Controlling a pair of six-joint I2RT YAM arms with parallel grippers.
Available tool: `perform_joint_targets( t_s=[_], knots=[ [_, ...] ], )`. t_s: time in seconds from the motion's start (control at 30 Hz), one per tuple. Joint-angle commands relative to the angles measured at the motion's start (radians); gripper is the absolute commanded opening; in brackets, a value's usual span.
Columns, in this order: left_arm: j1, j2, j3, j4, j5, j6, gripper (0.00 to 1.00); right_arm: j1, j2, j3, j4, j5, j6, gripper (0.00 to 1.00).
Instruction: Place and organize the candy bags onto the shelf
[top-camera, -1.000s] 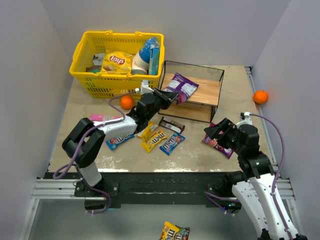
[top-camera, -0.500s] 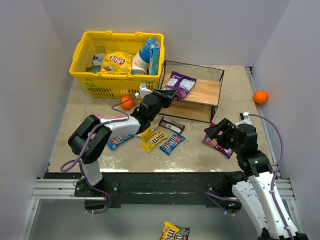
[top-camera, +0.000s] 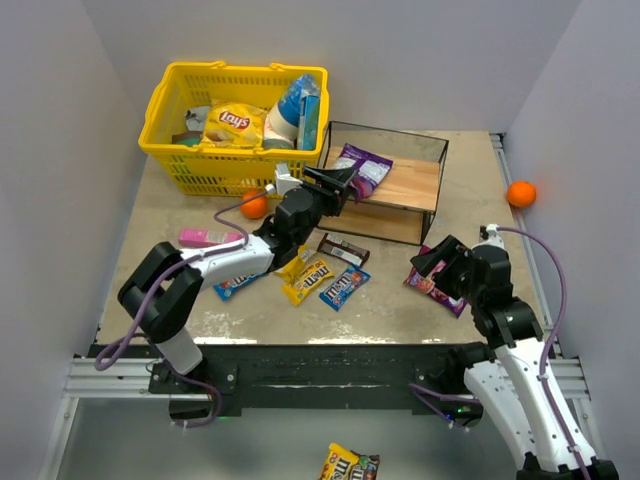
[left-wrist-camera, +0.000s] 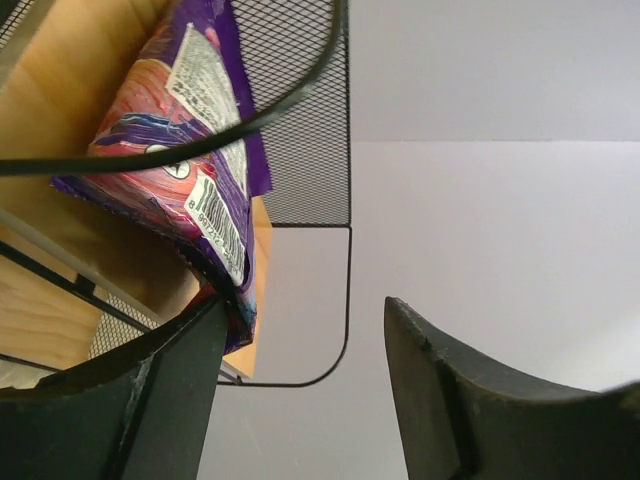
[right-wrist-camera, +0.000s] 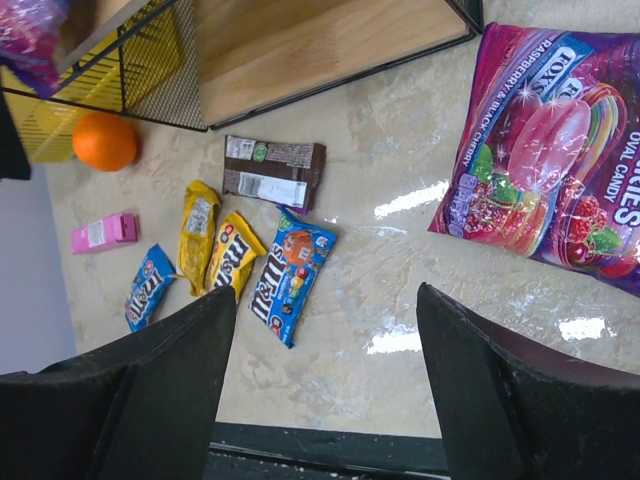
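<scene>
Left jaws: the left gripper stands wide apart and holds nothing.
Shelved bag: a glossy purple candy bag lies at the left end of the black-wire, wooden-board shelf, one corner just beside a finger. Which tier it is on I cannot tell.
Right jaws: the right gripper is open and empty, above the table.
Table bag: a second glossy purple candy bag lies flat, off to the jaws' right, with its long axis slanting across the wrist view.
Nearer arm: the right one by far, I'd judge.

A purple candy bag lies on the shelf, the hand spread wide just below its corner.
</scene>
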Motion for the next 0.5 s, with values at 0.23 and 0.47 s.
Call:
perform_joint_targets(
  t_s=[0.23, 0.47],
  knots=[
    [-0.002, -0.160, -0.064, -0.185, 0.056, 0.170, 0.69, -0.002, 0.060, 0.053, 0.035, 0.061, -0.011, 0.73],
    [0.006, -0.168, -0.098, -0.211, 0.102, 0.211, 0.60, 0.000, 0.077, 0.038, 0.072, 0.045, -0.002, 0.70]
  ],
)
